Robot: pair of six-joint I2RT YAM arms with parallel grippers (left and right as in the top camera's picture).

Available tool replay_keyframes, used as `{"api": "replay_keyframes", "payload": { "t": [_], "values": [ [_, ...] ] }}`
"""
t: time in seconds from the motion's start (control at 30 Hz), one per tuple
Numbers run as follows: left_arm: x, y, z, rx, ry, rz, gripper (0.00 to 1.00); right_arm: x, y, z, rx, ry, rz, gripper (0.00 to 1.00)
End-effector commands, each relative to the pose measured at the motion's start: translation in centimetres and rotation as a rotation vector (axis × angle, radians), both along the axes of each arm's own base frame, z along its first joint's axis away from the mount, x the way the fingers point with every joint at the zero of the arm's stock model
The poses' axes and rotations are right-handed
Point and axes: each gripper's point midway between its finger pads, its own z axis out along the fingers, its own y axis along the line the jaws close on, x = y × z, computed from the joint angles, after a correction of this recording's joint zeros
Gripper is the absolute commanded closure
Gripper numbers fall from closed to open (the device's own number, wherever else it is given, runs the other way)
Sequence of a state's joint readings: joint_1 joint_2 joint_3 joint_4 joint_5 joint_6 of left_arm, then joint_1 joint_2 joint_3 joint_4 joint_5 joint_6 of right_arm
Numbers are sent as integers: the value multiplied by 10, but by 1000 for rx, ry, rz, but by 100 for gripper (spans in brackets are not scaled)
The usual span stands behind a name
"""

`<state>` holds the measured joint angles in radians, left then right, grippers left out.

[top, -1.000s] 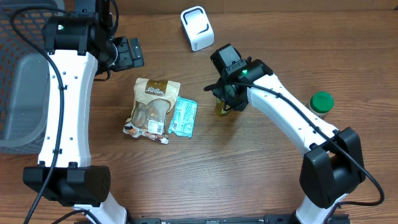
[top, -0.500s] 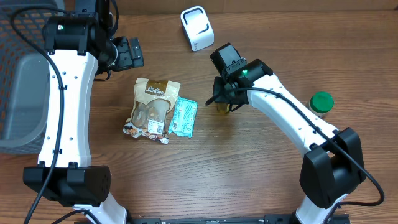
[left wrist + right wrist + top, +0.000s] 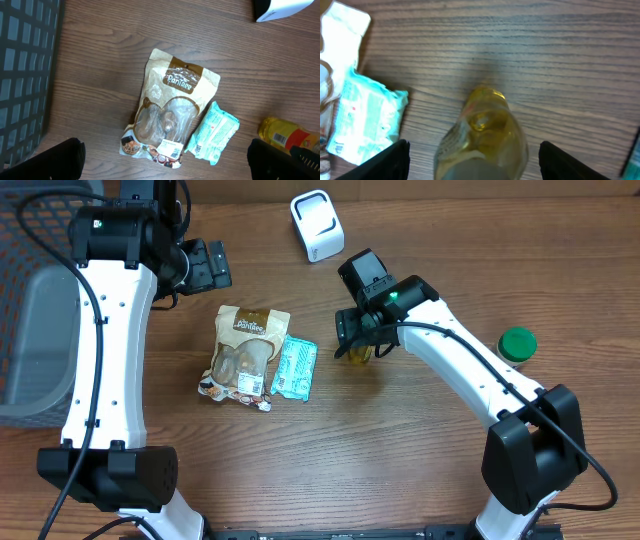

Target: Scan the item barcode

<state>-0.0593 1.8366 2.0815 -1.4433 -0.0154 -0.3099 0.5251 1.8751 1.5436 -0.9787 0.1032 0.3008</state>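
A small yellow bottle (image 3: 360,352) with a yellow and red label (image 3: 287,134) rests on the wooden table. My right gripper (image 3: 357,340) hangs over it, open. In the right wrist view the bottle (image 3: 485,135) sits between the two black fingers (image 3: 395,160) with a gap on each side. The white barcode scanner (image 3: 317,225) stands at the back of the table, beyond the bottle. My left gripper (image 3: 205,265) is open and empty at the far left, raised above the table (image 3: 165,162).
A brown snack bag (image 3: 243,352) and a teal packet (image 3: 295,367) lie side by side left of the bottle. A green-lidded jar (image 3: 517,345) stands at the right. A grey mesh basket (image 3: 30,330) fills the left edge.
The right jaws have spread wide and let go of the yellow bottle, which stays on the table. The left arm has not moved.
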Motion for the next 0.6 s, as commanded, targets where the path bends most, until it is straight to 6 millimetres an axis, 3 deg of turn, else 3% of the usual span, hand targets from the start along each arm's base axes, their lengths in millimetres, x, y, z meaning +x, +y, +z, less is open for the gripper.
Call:
{"api": "replay_keyframes", "payload": {
  "t": [0.0,0.1,0.27,0.37,0.57],
  "values": [
    [3,-4,4,-2,-17,-19,0,0,10,3,80,15,-73,22],
    [3,-4,4,-2,-17,-19,0,-1,16,3,144,42,-181,28],
    [3,-4,4,-2,-17,-19,0,3,10,3,111,15,-196,44],
    [3,-4,4,-2,-17,-19,1,4,0,2,60,-3,-214,64],
    [3,-4,4,-2,-17,-19,0,3,-5,1,3,-8,-107,69]
  ]
}}
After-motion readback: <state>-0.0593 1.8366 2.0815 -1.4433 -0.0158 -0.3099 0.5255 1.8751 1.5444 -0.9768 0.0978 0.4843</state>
